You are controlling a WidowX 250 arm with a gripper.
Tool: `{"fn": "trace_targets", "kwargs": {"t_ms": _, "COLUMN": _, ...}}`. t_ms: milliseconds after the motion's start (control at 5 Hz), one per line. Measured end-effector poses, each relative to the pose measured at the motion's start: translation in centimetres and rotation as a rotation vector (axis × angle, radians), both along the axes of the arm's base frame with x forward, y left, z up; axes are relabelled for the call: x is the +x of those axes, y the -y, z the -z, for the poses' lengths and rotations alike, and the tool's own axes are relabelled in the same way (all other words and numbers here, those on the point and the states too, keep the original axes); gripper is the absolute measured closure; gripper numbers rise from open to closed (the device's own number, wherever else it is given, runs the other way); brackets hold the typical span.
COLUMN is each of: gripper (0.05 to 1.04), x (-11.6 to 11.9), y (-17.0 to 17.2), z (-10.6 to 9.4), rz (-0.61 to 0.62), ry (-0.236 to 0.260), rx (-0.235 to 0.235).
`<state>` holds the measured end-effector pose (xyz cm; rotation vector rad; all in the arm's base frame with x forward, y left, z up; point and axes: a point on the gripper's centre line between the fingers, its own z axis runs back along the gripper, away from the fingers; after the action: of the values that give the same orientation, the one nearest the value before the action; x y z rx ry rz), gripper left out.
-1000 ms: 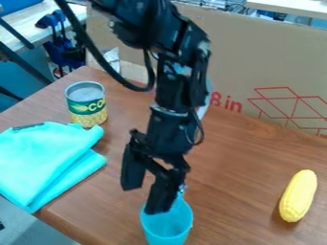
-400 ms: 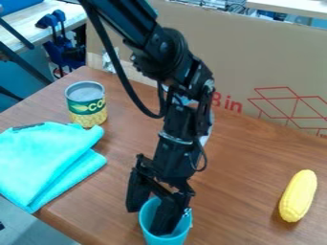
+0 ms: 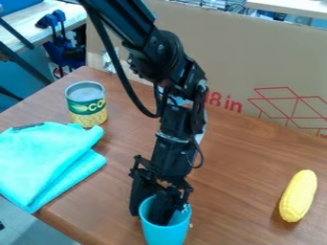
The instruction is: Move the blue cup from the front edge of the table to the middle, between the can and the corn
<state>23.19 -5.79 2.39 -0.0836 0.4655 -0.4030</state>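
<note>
The black gripper points down at the blue cup near the front edge of the table. One finger is inside the cup and the other is outside, against its left side, so the gripper is shut on the cup's wall. The cup stands upright. Part of its rim and its inside are hidden by the fingers.
A teal cloth lies folded at the left, with a corn can behind it. On the right lies a yellow toy corn cob. A cardboard panel stands along the back of the wooden table.
The gripper has moved down, with one finger going into the cup, and its fingers have drawn closer together around the cup's wall. The upper arm has shifted too.
</note>
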Motion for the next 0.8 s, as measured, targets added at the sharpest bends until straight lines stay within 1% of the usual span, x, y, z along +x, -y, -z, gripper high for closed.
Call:
{"fn": "trace_targets", "kwargs": {"t_ms": 200, "gripper": 0.827, "x": -0.2, "y": 0.8, "z": -0.3, "rz": 0.027, "ry": 0.016, "rx": -0.009}}
{"fn": "trace_targets", "kwargs": {"t_ms": 400, "gripper": 0.943, "x": 0.3, "y": 1.3, "z": -2.3, "rz": 0.051, "ry": 0.085, "rx": -0.022}}
{"fn": "trace_targets", "kwargs": {"t_ms": 600, "gripper": 0.961, "x": 2.1, "y": 1.9, "z": -3.5, "rz": 0.085, "ry": 0.153, "rx": -0.046}}
{"fn": "trace_targets", "kwargs": {"t_ms": 800, "gripper": 0.961, "x": 5.8, "y": 1.8, "z": -4.2, "rz": 0.088, "ry": 0.251, "rx": -0.079}}
